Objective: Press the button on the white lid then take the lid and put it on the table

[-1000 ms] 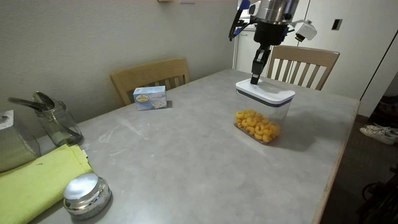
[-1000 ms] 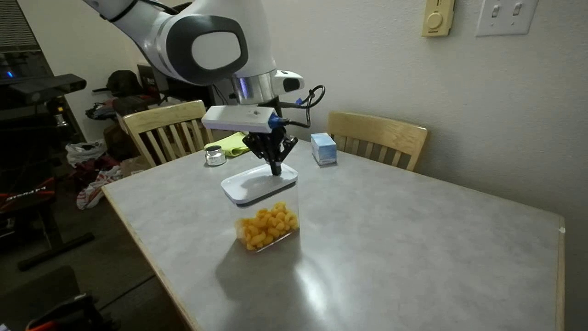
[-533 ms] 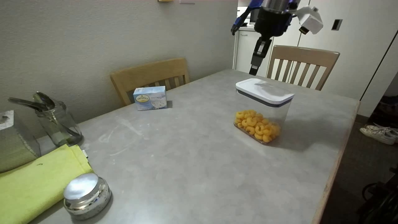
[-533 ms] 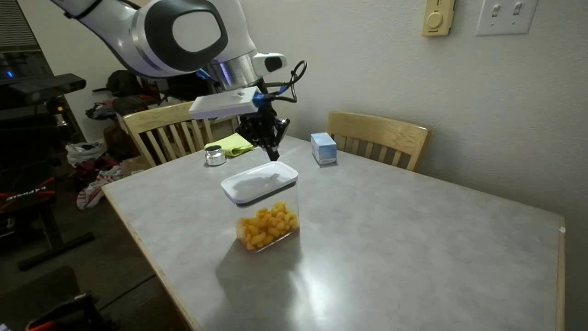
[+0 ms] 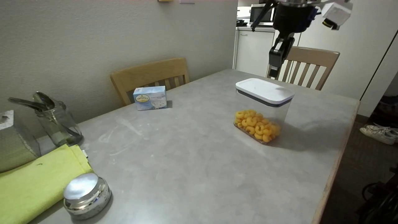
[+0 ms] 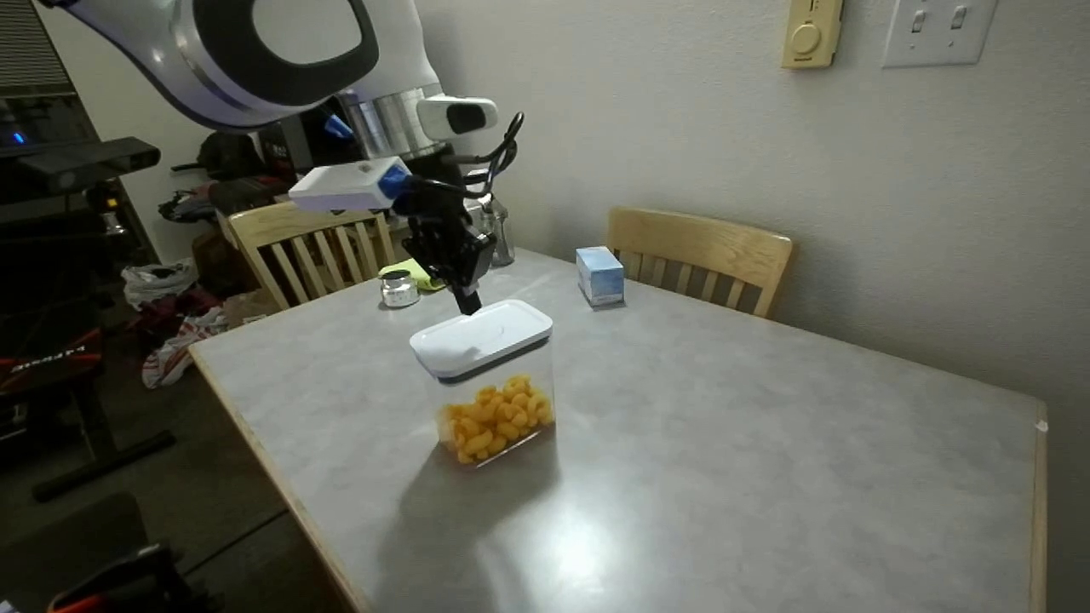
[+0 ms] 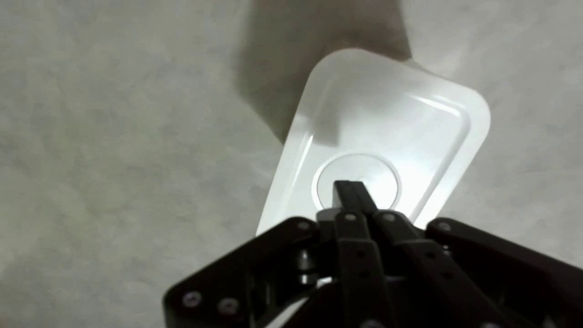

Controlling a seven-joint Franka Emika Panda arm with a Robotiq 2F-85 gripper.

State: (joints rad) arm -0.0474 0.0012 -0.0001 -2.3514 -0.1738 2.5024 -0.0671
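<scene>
Gripper (image 7: 350, 190) x1, closed, above white lid (image 7: 391, 105) x1 w/ btn (image 7: 353, 169) x1; lid on container (image 5: 270, 111) x1; tbl (image 5: 183, 158) x1 below.

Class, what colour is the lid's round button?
White; the button shows best in the wrist view.

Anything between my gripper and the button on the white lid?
Nothing visible stands between them. In the wrist view, the shut gripper hides part of the button; in an exterior view, only open air shows between the gripper and the white lid.
</scene>
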